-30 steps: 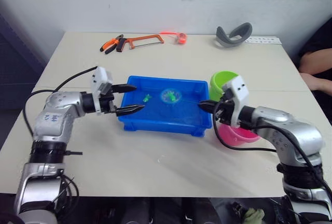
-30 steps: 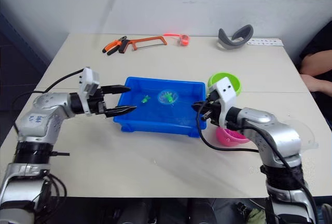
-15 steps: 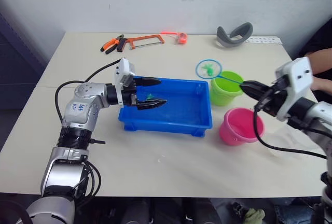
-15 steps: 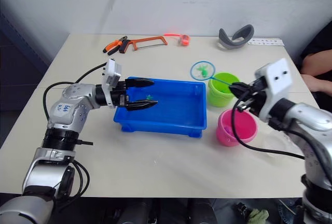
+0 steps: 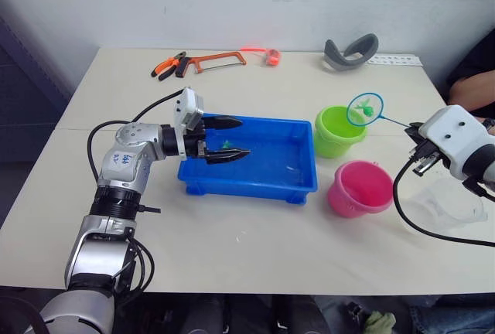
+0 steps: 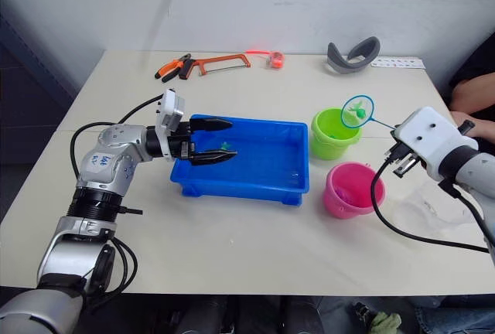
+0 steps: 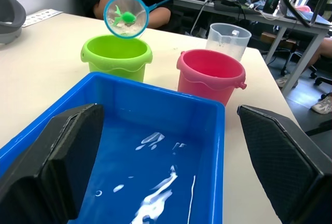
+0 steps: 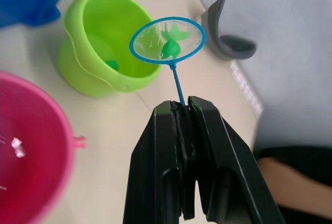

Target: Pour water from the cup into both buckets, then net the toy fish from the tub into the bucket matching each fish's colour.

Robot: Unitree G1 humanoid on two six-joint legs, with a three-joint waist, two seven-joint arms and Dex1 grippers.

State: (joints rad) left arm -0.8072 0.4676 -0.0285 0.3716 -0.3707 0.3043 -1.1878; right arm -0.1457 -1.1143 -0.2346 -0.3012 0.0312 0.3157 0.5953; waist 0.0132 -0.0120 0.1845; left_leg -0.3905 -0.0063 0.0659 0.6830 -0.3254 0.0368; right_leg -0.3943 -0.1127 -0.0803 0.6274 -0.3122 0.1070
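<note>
Along the far edge of the pale desk (image 5: 255, 233) lay orange-handled pliers (image 5: 166, 65), an orange-framed hacksaw (image 5: 213, 60), a small orange loop (image 5: 270, 56) and a curved grey band (image 5: 349, 49), with a strip of printed paper (image 5: 390, 60) beside it whose writing could not be read. A person's arm (image 5: 469, 90) rested at the desk's right edge.

The right gripper (image 8: 182, 115) was clamped on the thin handle of the round light-blue net (image 5: 364, 109), whose mesh carried a green toy fish (image 8: 170, 47) above the far right rim of the lime green bucket (image 5: 338, 131). The bright pink bucket (image 5: 358, 189) stood nearer, with the clear plastic measuring cup (image 5: 452, 204) at the right edge.

The left gripper (image 5: 226, 140) hung open over the left end of the shallow blue tub (image 5: 259, 164), a small green fish (image 5: 227, 145) lying in the tub below.
</note>
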